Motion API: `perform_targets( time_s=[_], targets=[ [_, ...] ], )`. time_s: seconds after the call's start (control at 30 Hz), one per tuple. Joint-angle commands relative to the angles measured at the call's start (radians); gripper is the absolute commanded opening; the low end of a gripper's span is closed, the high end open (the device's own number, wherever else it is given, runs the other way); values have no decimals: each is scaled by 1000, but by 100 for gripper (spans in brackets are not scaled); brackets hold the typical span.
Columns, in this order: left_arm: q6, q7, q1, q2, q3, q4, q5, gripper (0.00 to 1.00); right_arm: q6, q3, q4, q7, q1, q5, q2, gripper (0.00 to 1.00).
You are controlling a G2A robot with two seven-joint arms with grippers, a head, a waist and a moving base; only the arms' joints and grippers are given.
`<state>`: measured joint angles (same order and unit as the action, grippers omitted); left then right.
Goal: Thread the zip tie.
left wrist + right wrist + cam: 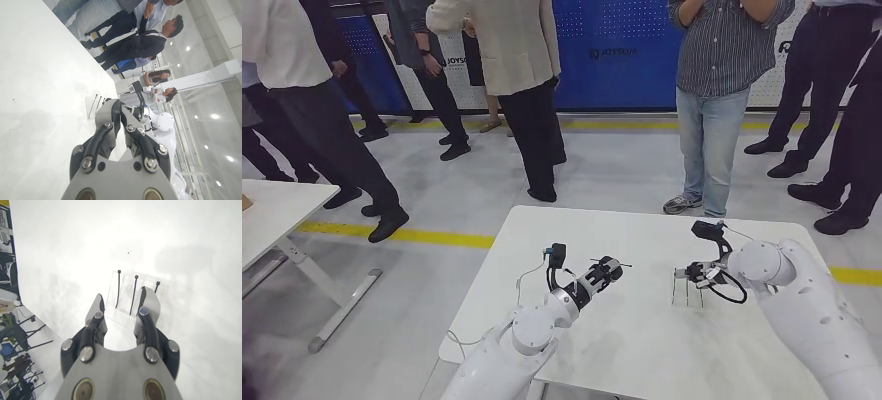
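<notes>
A: Where are the zip ties (133,294) at this moment?

B: Three black ones lie side by side on a clear holder (124,311), on the right half of the table (542,320). The holder probably keeps them a little off the surface, so that a finger can go under a strap.

A: And the right gripper (122,292)?

B: It hangs near the holder with its jaws apart. Two of the ties are seen between its fingers, and the third is just beside one finger. It seems to be lined up for picking one, but it touches none of them yet.

A: What about the left gripper (120,106)?

B: It is over the middle of the table, apart from the holder, turned on its side and pointing toward the ties. Its jaws are together. A thin black zip tie is between them. Likely it is kept close so its tie is ready for the threading.
</notes>
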<state>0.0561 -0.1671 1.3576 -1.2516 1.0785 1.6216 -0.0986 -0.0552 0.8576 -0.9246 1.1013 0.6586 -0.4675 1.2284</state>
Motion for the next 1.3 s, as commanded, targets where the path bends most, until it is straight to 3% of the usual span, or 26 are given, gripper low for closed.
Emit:
perform_targets(
  time_s=[0.0, 0.27, 0.3, 0.93, 0.97, 1.27],
  targets=[
    [0, 0, 0, 0, 0, 0, 0, 0, -3, -7, 15, 2, -6, -2, 4, 35],
    [0, 0, 0, 0, 0, 0, 0, 0, -20, -42, 65, 18, -32, -16, 24, 30],
    [0, 0, 0, 0, 0, 0, 0, 0, -19, -45, 70, 19, -35, -16, 26, 24],
    [0, 0, 0, 0, 0, 0, 0, 0, -11, -123, 221, 18, -105, -10, 93, 24],
    [0, 0, 0, 0, 0, 0, 0, 0, -9, -127, 231, 17, -108, -9, 97, 16],
    [0, 0, 0, 0, 0, 0, 0, 0, 7, -155, 323, 8, -143, -1, 134, 20]
  ],
)
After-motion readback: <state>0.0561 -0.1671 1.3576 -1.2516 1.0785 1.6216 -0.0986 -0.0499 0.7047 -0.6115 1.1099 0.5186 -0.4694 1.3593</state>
